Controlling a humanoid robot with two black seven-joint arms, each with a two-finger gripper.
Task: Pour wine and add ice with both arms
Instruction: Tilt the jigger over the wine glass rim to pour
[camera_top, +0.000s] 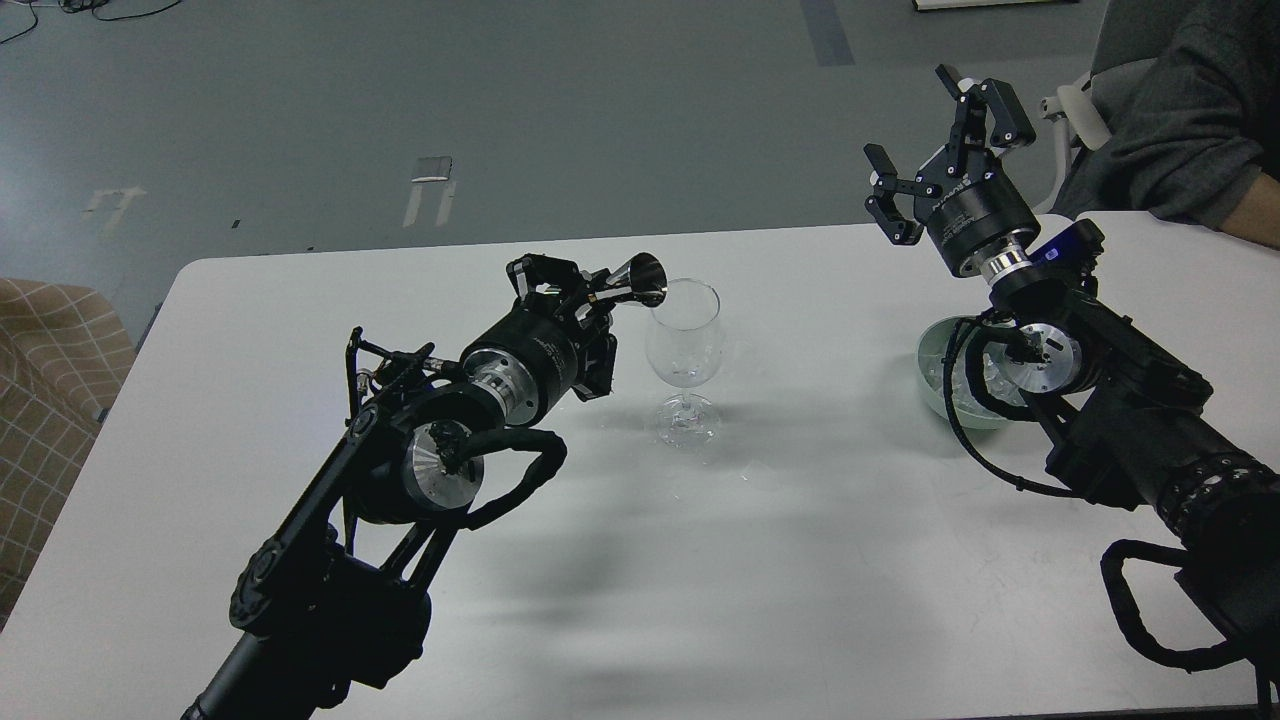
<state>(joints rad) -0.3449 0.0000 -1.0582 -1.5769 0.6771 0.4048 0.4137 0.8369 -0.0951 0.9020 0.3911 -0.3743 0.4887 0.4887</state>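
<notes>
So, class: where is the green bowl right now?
The bowl sits on the table's right side, right of the glass, partly behind the right arm.

2 black jointed arms (330, 540) with silver wrist rings, looped cables.

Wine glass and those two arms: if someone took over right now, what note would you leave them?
Left gripper: shut on a small metal cup, tipped at the wine glass rim.
Right gripper: open, empty, raised above the table.
Green bowl sits partly hidden behind the right arm; ice inside is hard to make out.
Done: cup brought to the glass.
Left: finish pouring; no wine visible in the glass. Then add ice.
</notes>
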